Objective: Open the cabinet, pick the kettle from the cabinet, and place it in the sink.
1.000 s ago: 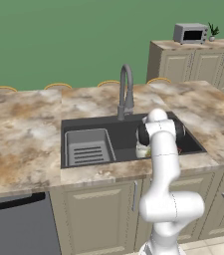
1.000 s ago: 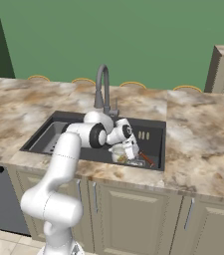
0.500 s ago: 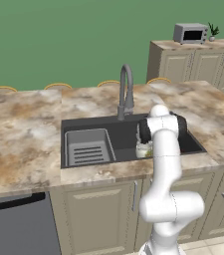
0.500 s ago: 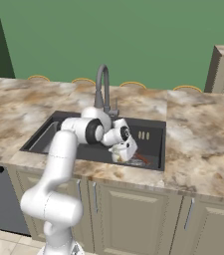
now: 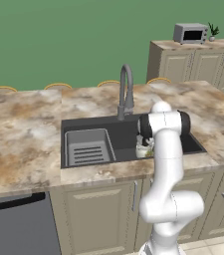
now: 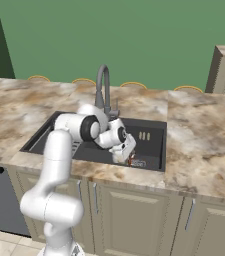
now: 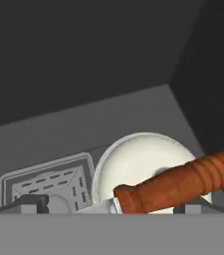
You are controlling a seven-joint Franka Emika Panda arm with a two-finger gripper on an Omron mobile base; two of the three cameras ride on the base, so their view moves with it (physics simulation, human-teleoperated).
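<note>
We see the kettle (image 7: 142, 167) sitting in the sink (image 6: 151, 131). Our end effector (image 6: 126, 156) hangs just above it, jaws spread wide.

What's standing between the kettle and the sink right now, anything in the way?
Nothing visible. The kettle already sits inside the sink, on the basin floor beside the drain, its wooden handle bar lying across its top. The gripper is open just above it.
</note>
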